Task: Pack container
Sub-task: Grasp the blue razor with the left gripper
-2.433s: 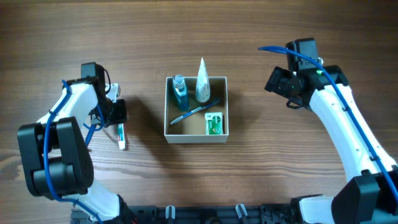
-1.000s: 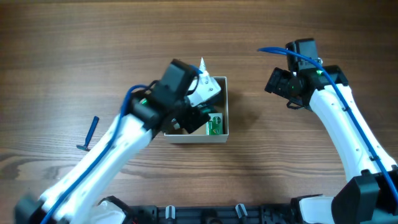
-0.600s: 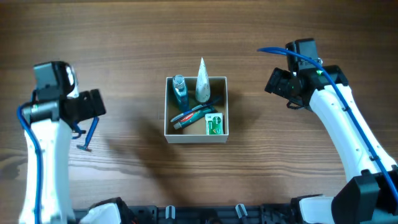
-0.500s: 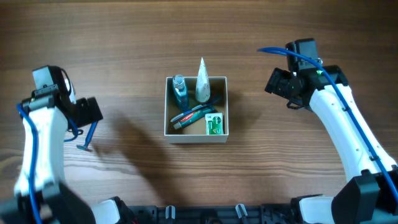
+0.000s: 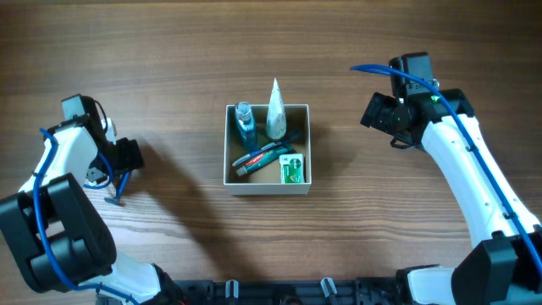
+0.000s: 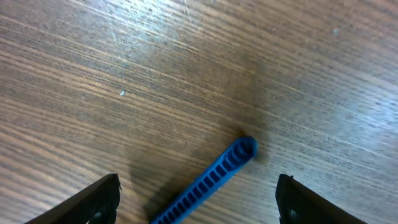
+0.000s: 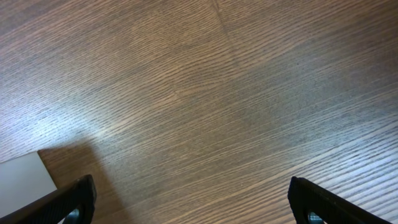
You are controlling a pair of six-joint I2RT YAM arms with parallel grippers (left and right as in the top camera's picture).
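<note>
The container (image 5: 226, 144), a white-walled square box, stands mid-table holding a teal bottle (image 5: 245, 123), a white tube (image 5: 275, 108), a red-and-blue tube (image 5: 258, 157) and a green packet (image 5: 292, 169). A blue razor (image 5: 118, 185) lies on the table at the left. My left gripper (image 5: 125, 161) hangs open right over it. In the left wrist view its ribbed blue handle (image 6: 214, 177) lies between the fingers (image 6: 99, 199), which stand apart from it. My right gripper (image 5: 378, 113) is open and empty to the right of the container; a corner of the container (image 7: 22, 177) shows beside its left finger.
The wooden table (image 5: 381, 220) carries nothing else. The right arm's white link (image 5: 470, 182) runs along the right side, and the left arm's base (image 5: 59, 229) fills the front-left corner.
The left arm left the container, where the red-and-blue tube now lies, swung back to the far left and came down over the blue razor. Its jaws have begun to narrow. The right arm stayed still.
</note>
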